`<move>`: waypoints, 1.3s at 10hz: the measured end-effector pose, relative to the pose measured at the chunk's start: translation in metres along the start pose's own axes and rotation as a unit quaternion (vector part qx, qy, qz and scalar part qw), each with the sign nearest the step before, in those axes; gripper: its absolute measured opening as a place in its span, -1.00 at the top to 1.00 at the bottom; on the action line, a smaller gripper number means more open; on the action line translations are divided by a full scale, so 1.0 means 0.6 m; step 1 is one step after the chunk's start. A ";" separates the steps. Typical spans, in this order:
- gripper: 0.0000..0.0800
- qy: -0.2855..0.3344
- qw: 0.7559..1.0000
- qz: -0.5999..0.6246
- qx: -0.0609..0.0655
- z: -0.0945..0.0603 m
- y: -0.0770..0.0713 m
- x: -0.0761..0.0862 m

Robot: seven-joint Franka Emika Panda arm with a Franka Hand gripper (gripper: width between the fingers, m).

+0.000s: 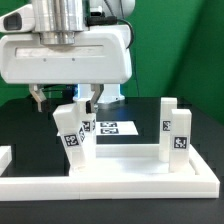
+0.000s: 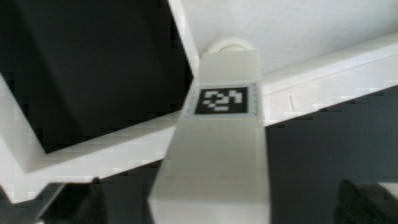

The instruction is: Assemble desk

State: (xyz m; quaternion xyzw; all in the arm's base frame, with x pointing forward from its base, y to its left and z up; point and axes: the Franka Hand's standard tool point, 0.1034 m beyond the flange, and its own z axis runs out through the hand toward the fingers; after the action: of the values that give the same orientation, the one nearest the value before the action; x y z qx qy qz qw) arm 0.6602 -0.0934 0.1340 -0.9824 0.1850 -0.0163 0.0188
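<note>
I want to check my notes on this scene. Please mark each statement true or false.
1. The leg at the exterior view's right stands upright. True.
2. The top stands on its edge. False: it lies flat.
3. The table is black. True.
4. The jaws hold the marker board in the air. False: it lies flat on the table.

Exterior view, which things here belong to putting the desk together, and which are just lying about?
Part of the job:
desk top
leg under the tool
leg just behind it
leg on the exterior view's right
tool

Just lying about:
marker board
white border bar along the front
</note>
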 end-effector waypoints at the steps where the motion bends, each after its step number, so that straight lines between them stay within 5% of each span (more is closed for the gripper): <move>1: -0.62 -0.001 1.000 0.004 -0.001 0.004 0.000 0.001; 4: -0.62 -0.001 0.999 0.035 -0.004 0.014 -0.021 0.005; 6: 0.08 -0.002 0.998 0.063 -0.004 0.015 -0.019 0.005; 10: 0.28 -0.001 0.981 0.195 -0.004 0.015 -0.018 0.005; 13: 0.28 -0.001 0.912 0.411 -0.018 0.016 -0.030 -0.011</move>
State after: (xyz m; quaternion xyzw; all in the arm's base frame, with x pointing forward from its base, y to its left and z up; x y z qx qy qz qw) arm 0.6608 -0.0738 0.1251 -0.8199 0.5725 -0.0032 0.0060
